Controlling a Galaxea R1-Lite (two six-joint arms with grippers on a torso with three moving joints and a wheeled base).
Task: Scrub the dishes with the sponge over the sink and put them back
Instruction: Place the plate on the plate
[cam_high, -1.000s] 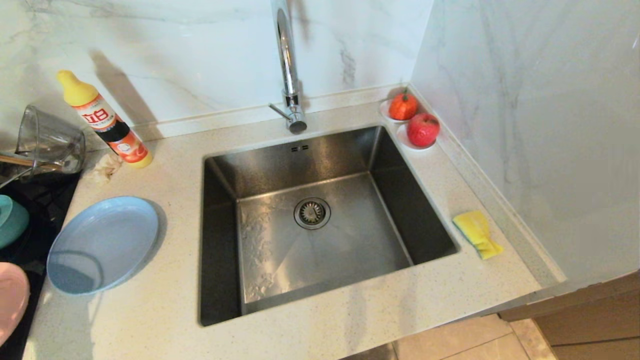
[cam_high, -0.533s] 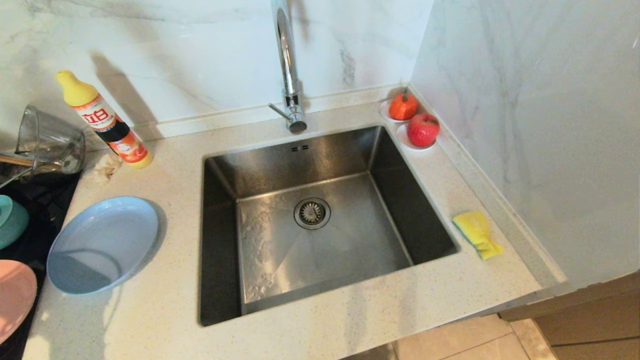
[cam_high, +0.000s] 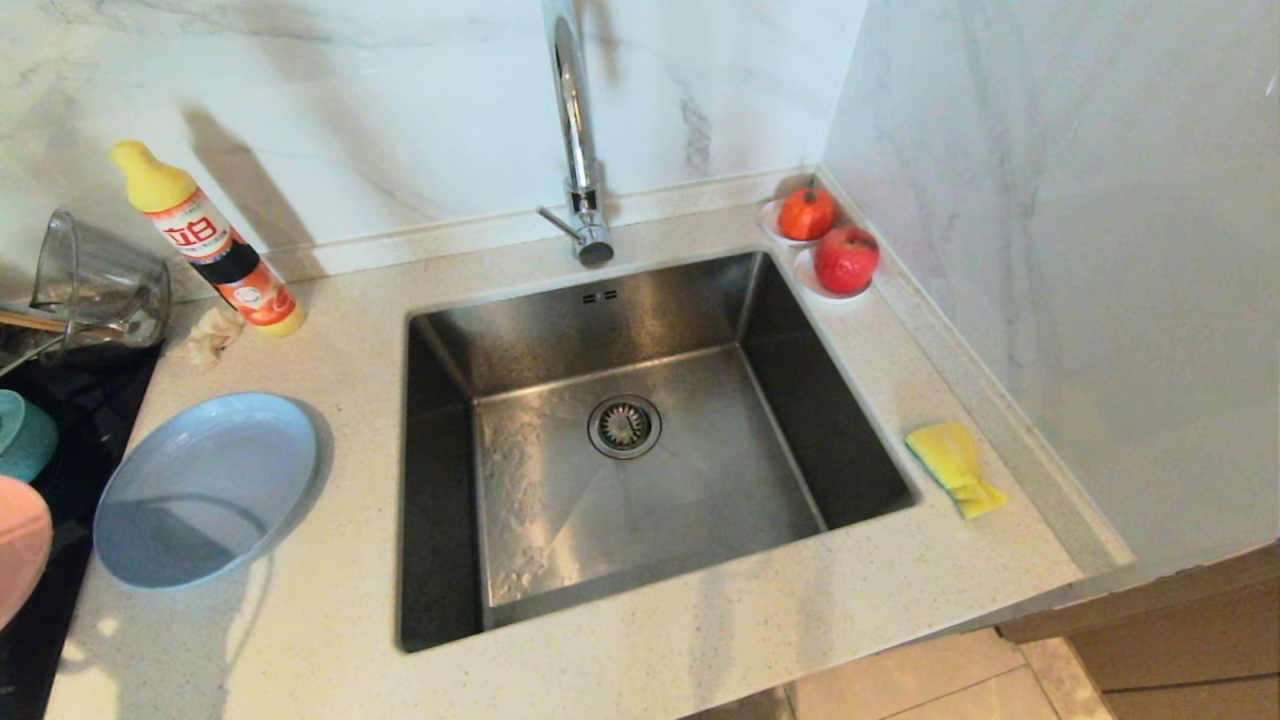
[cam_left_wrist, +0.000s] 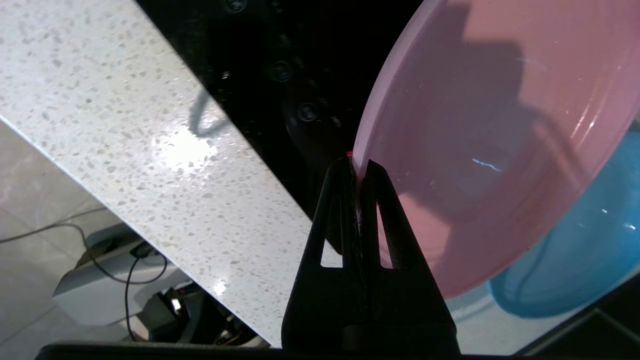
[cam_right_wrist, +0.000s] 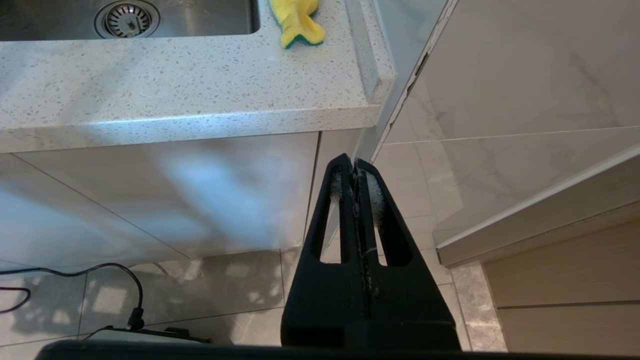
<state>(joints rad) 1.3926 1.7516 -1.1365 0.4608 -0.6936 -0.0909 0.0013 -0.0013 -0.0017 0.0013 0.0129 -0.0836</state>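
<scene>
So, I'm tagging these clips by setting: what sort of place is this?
Most likely a home kitchen: a steel sink with a chrome faucet set in a speckled stone counter, a dish soap bottle, and marble-look walls.

1. A detergent bottle (cam_high: 208, 243) with a yellow cap and red-orange label stands in front of the marble backsplash (cam_high: 400, 110).
2. A crumpled scrap (cam_high: 208, 335) lies just beside its base.
3. A clear glass jug (cam_high: 95, 285) lies tilted at the far left.
4. An orange fruit (cam_high: 806, 212) and a red apple (cam_high: 846, 258) sit on small white coasters in the corner.
</scene>
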